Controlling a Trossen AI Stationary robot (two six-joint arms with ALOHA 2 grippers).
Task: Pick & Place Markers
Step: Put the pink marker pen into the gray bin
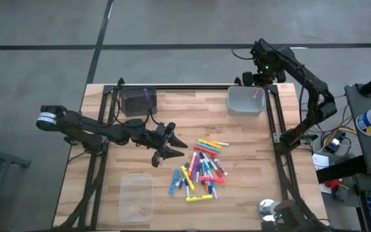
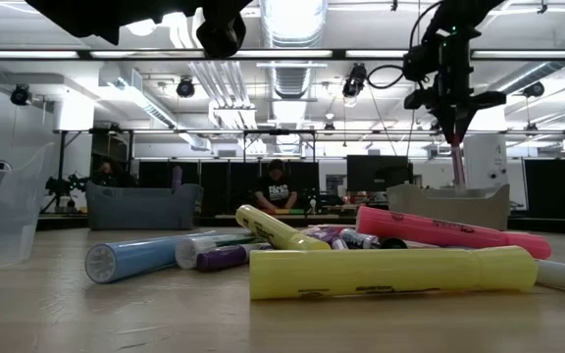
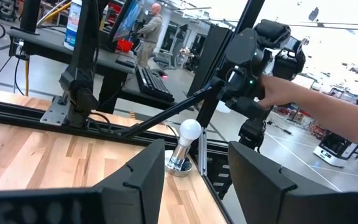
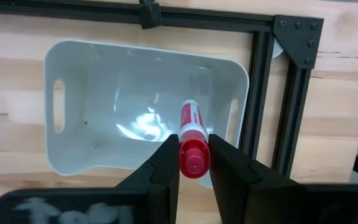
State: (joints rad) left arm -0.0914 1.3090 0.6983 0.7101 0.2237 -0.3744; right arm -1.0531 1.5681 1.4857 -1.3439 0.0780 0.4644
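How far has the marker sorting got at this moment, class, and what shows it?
Done: one purple marker sits in the dark bin. In hand: the right gripper holds a red marker over the grey bin. Left: the pile of markers on the table; the left gripper is open, empty, beside it.
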